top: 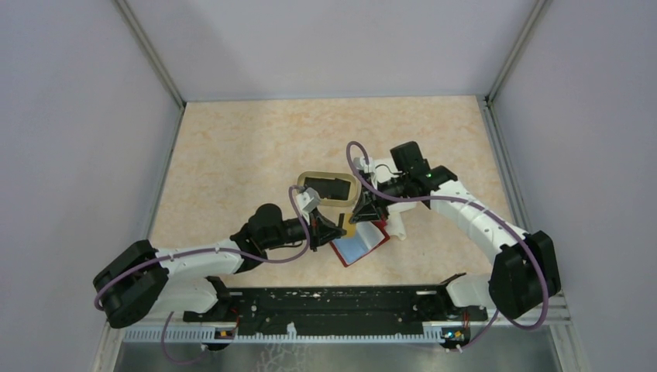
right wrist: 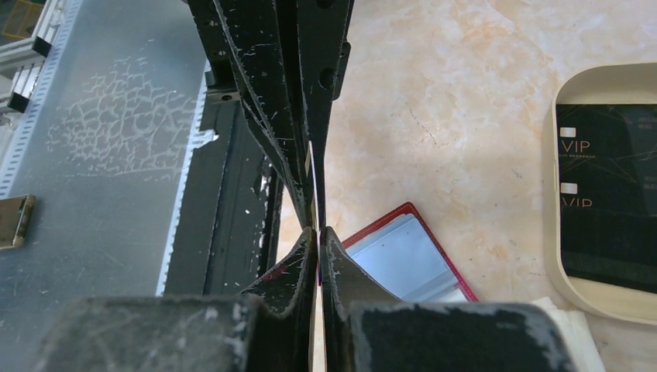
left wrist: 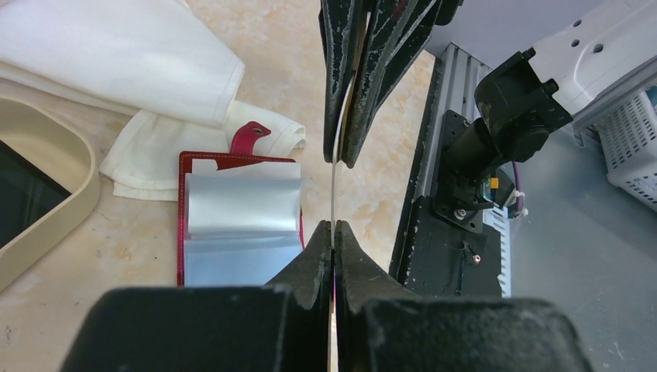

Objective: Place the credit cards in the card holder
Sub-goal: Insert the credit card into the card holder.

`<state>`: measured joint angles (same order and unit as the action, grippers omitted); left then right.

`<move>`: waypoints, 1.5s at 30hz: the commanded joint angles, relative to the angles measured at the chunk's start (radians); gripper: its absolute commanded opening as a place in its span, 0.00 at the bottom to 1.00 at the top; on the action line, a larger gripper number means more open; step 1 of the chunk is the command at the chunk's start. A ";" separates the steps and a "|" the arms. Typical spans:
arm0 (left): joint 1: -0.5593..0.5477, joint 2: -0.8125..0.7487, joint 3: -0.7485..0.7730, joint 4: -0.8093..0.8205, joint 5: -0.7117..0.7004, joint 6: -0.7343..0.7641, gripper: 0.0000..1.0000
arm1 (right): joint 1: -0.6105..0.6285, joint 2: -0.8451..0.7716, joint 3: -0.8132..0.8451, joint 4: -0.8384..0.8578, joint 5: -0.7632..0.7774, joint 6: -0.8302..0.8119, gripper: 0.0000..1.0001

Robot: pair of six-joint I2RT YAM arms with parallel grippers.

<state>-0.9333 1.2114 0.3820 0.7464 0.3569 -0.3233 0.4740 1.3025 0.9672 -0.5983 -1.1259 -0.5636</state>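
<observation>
The red card holder (top: 359, 246) lies open on the table, its clear inner sleeves facing up; it also shows in the left wrist view (left wrist: 240, 225) and the right wrist view (right wrist: 403, 260). My left gripper (top: 339, 231) and right gripper (top: 359, 215) meet tip to tip just above its left edge. Both are shut on the same thin pale credit card (left wrist: 333, 194), seen edge-on and held roughly flat between them. In the right wrist view the card's edge (right wrist: 311, 174) runs between my right gripper (right wrist: 318, 230) and the left fingers (right wrist: 271, 116). Black credit cards (right wrist: 608, 194) lie in the tray.
The tan oval tray (top: 308, 177) sits just behind the grippers. A white cloth (left wrist: 116, 70) lies crumpled beside the card holder's snap tab (left wrist: 248, 138). A black rail (top: 341, 302) runs along the near table edge. Grey walls enclose the table.
</observation>
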 commanded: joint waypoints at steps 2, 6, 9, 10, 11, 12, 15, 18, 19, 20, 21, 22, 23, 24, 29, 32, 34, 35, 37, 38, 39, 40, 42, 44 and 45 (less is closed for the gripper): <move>0.006 -0.009 -0.002 0.036 -0.044 -0.037 0.16 | 0.008 -0.002 0.087 -0.041 0.005 -0.060 0.00; 0.006 -0.062 -0.064 -0.007 -0.258 -0.118 0.66 | -0.007 0.001 0.098 -0.056 0.074 -0.058 0.00; 0.010 -0.103 -0.122 -0.039 -0.329 -0.216 0.89 | -0.046 0.017 0.103 -0.044 0.098 -0.003 0.00; 0.010 -0.114 -0.141 -0.038 -0.321 -0.248 0.91 | -0.063 0.027 0.114 -0.055 0.098 0.009 0.00; 0.010 -0.121 -0.160 -0.033 -0.304 -0.282 0.91 | -0.081 0.043 0.130 -0.078 0.098 0.012 0.00; 0.010 -0.124 -0.179 -0.022 -0.288 -0.325 0.92 | -0.095 0.063 0.147 -0.111 0.107 0.008 0.00; 0.010 -0.102 -0.252 0.068 -0.237 -0.463 0.90 | -0.106 0.135 0.168 -0.211 0.154 -0.027 0.00; 0.010 -0.054 -0.285 0.142 -0.224 -0.583 0.84 | -0.106 0.183 0.124 -0.203 0.183 0.010 0.00; 0.010 -0.035 -0.281 0.144 -0.221 -0.612 0.81 | -0.106 0.188 0.110 -0.186 0.201 0.027 0.00; 0.010 -0.017 -0.274 0.130 -0.218 -0.634 0.77 | -0.106 0.189 0.101 -0.166 0.227 0.050 0.00; 0.010 0.000 -0.260 0.107 -0.208 -0.649 0.75 | -0.106 0.190 0.092 -0.138 0.251 0.072 0.00; 0.010 0.020 -0.242 0.081 -0.198 -0.662 0.70 | -0.105 0.193 0.083 -0.119 0.268 0.097 0.00; 0.010 0.040 -0.223 0.046 -0.192 -0.678 0.66 | -0.106 0.197 0.073 -0.107 0.286 0.111 0.00; 0.010 0.060 -0.205 0.013 -0.190 -0.686 0.64 | -0.105 0.203 0.066 -0.098 0.304 0.129 0.00; 0.008 0.134 -0.154 -0.090 -0.210 -0.720 0.60 | -0.105 0.246 0.054 -0.087 0.358 0.155 0.00; 0.007 0.156 -0.105 -0.205 -0.235 -0.714 0.61 | -0.105 0.266 0.054 -0.076 0.394 0.200 0.00; 0.007 0.172 -0.079 -0.253 -0.245 -0.704 0.62 | -0.106 0.269 0.051 -0.060 0.410 0.230 0.00; 0.007 0.182 -0.064 -0.268 -0.249 -0.702 0.62 | -0.105 0.267 0.048 -0.056 0.417 0.240 0.00; 0.007 0.213 -0.043 -0.282 -0.250 -0.701 0.62 | -0.101 0.266 0.038 -0.059 0.438 0.249 0.00; 0.007 0.231 -0.030 -0.287 -0.247 -0.703 0.61 | -0.101 0.267 0.031 -0.060 0.447 0.253 0.00; 0.007 0.252 -0.018 -0.288 -0.240 -0.702 0.61 | -0.101 0.275 0.021 -0.059 0.452 0.256 0.00; 0.007 0.273 -0.006 -0.288 -0.235 -0.698 0.61 | -0.100 0.279 0.014 -0.059 0.452 0.261 0.00; 0.007 0.307 0.020 -0.290 -0.228 -0.684 0.56 | -0.101 0.289 0.008 -0.064 0.435 0.264 0.00; 0.007 0.333 0.046 -0.311 -0.237 -0.668 0.48 | -0.101 0.291 0.011 -0.067 0.421 0.269 0.00; 0.007 0.342 0.059 -0.329 -0.253 -0.660 0.46 | -0.101 0.291 0.010 -0.066 0.416 0.271 0.00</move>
<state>-0.9253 1.5028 0.3992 0.5117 0.1318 -1.0203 0.3664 1.5883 0.9760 -0.6731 -0.6960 -0.3180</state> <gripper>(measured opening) 0.500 0.006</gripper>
